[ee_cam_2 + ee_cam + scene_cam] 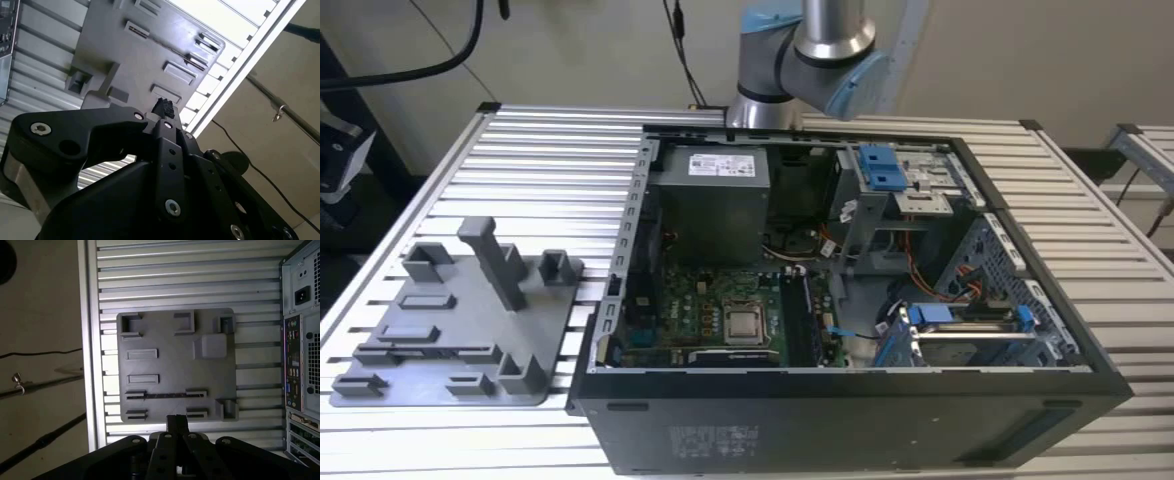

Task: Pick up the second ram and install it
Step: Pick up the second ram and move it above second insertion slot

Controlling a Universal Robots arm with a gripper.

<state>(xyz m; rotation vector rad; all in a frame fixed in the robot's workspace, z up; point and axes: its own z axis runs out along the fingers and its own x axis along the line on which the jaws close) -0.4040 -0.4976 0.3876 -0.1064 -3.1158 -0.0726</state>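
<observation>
though the fingertips of the black gripper (177,421) look drawn together with nothing between them, it hangs well above the flat grey plastic fixture plate (170,365), seemingly over the plate's edge farthest from its tall square post (212,346). the second ram (165,395), a thin dark board standing edge-on, sits apart from the gripper, bridging two slotted grey blocks in the row just inside that edge. the outermost pair of slotted blocks (136,415) beside it looks empty. judged from this, the step in hand is the reach for the board. doing it well would mean parting the jaws enough to straddle its flat faces, squaring them to its length, and descending straight at mid-span, clear of both end blocks, so it lifts without binding. the empty row leaves room for one finger; a low rectangular grey block (142,379) lies near on the other side. bare slats of the ribbed aluminium table (190,280) separate the plate from the black computer case (300,340), while the table's edge rail (91,340) runs just beside the plate's opposite edge.
</observation>
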